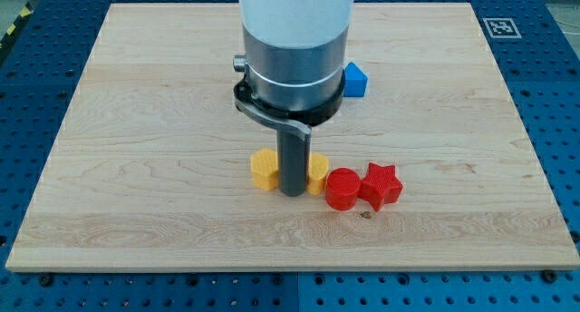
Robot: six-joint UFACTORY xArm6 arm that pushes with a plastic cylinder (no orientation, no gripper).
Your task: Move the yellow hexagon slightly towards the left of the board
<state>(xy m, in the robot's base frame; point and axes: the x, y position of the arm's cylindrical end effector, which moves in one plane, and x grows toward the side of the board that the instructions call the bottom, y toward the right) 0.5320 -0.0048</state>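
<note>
Yellow blocks (265, 168) flanking my tip (293, 194) (upright)

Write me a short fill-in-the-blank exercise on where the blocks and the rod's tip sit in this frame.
1. My tip stands between two ____ blocks, one at its left and one at its right.
2. The red cylinder touches the red ____ on its right.
3. The blue triangle lies toward the view's ____ from the red star.
4. All blocks rest on a ____ board.

Missing words: yellow; star; top; wooden
</note>
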